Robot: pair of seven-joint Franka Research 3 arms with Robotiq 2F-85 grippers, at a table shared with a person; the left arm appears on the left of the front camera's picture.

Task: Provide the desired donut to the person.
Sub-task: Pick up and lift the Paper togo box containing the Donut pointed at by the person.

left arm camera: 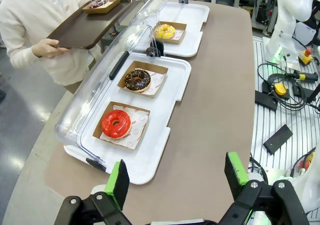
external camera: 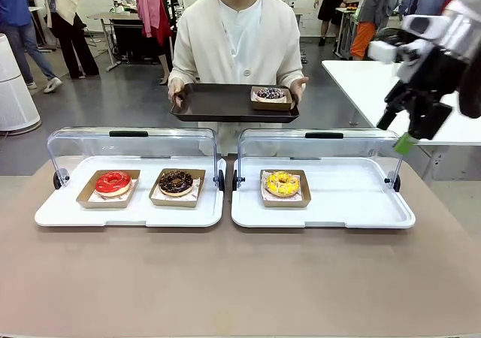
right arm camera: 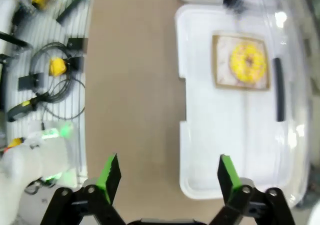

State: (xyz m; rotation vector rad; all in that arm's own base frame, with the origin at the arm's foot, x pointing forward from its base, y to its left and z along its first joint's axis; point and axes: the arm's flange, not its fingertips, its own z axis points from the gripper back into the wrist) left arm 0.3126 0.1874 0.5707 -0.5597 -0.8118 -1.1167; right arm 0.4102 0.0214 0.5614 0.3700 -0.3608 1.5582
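Jaws spread and empty on left gripper (left arm camera: 177,172) and right gripper (right arm camera: 167,172), both up off the table (external camera: 225,278), and over on the person (external camera: 237,45)'s dark tray (external camera: 203,101), one sprinkled donut (external camera: 270,94).

The table (external camera: 240,278) is seen in the front view from its near side, facing across to the person (external camera: 239,45) at the far side. The left wrist view is taken from high above the table's left end, angled down along its length, with the left tool (left arm camera: 177,174) at the bottom edge. The right wrist view is aimed almost straight down over the right tray (right arm camera: 225,135), slightly blurred, with the right tool (right arm camera: 168,171) below. The yellow donut (external camera: 282,182) is shared by all three views.
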